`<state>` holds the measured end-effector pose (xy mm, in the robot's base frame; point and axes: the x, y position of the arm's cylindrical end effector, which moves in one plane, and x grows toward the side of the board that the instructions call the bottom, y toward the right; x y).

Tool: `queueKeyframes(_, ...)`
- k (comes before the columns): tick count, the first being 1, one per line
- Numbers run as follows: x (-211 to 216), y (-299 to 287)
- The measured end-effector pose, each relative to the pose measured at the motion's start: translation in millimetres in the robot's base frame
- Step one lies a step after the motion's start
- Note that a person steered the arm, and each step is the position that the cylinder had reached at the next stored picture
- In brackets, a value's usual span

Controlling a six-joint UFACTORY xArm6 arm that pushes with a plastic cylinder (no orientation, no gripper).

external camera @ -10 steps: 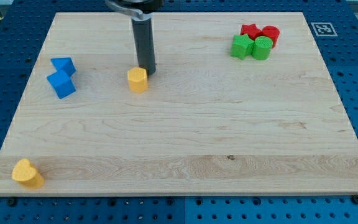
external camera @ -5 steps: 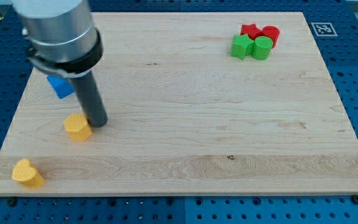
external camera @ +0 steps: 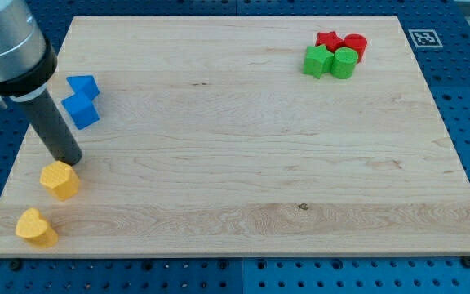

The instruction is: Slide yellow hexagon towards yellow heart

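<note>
The yellow hexagon [external camera: 60,180] lies near the board's left edge, low in the view. The yellow heart [external camera: 36,228] sits at the bottom left corner, a short gap below and left of the hexagon. My tip [external camera: 70,161] touches the hexagon's upper right side. The dark rod rises from there up and to the left, out of the view's top left.
Two blue blocks [external camera: 81,100] sit close together just above and right of the rod. At the top right are a red star [external camera: 328,40], a red cylinder [external camera: 355,45], a green star [external camera: 317,60] and a green cylinder [external camera: 343,63]. The wooden board [external camera: 243,163] rests on a blue perforated table.
My tip has pushed the yellow hexagon down and to the left, from the upper middle-left of the board to a spot close above the yellow heart. The other blocks have not moved.
</note>
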<state>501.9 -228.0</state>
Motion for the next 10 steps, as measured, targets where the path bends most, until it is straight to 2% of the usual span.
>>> queueKeyframes(3,43.6,-6.3)
queueKeyframes(4,44.6,-8.7)
queueKeyframes(6,41.9,43.6)
queueKeyframes(7,58.8,70.2)
queueKeyframes(8,92.1,63.3)
queueKeyframes(10,75.9,46.3)
